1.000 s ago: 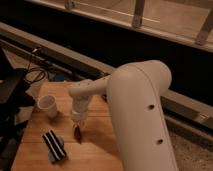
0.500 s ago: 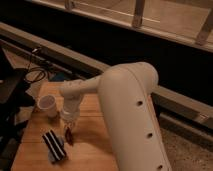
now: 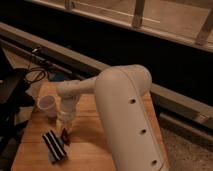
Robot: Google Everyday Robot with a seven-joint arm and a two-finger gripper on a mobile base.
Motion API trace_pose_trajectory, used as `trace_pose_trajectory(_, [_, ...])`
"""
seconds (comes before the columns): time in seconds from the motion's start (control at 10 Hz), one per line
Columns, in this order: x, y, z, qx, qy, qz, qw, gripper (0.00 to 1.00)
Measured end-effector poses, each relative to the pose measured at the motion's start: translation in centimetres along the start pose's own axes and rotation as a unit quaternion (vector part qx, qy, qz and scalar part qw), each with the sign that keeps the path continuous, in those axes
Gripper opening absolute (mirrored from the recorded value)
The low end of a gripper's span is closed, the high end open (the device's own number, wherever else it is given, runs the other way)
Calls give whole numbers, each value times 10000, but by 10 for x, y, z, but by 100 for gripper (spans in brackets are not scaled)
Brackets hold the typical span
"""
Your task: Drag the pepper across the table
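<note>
The pepper (image 3: 65, 135) is a small dark-red chili held in my gripper just above the light-brown wooden table (image 3: 90, 145), right beside the striped cloth. My gripper (image 3: 65, 127) hangs from the white arm and points down, its tip right at the pepper. The white cup (image 3: 48, 106) stands just left of the gripper.
A black-and-white striped cloth (image 3: 54, 146) lies at the table's front left. Dark equipment and cables (image 3: 20, 85) sit off the table's left side. My large white arm body (image 3: 125, 115) covers the table's right part. A dark ledge and railing run behind.
The gripper has moved left across the table toward the cup and the cloth, and the pepper has moved left with it.
</note>
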Motion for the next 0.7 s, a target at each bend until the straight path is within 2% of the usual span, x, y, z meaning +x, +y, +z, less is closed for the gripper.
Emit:
trace_pose_trajectory(0.1, [-7,13,5,-70,62,-164,9998,20])
trace_pose_trajectory(0.5, [-21,36,19,-296,242,-501,9980,20])
trace_pose_trajectory(0.7, [-31,56,26,-319,304,-746,9962,20])
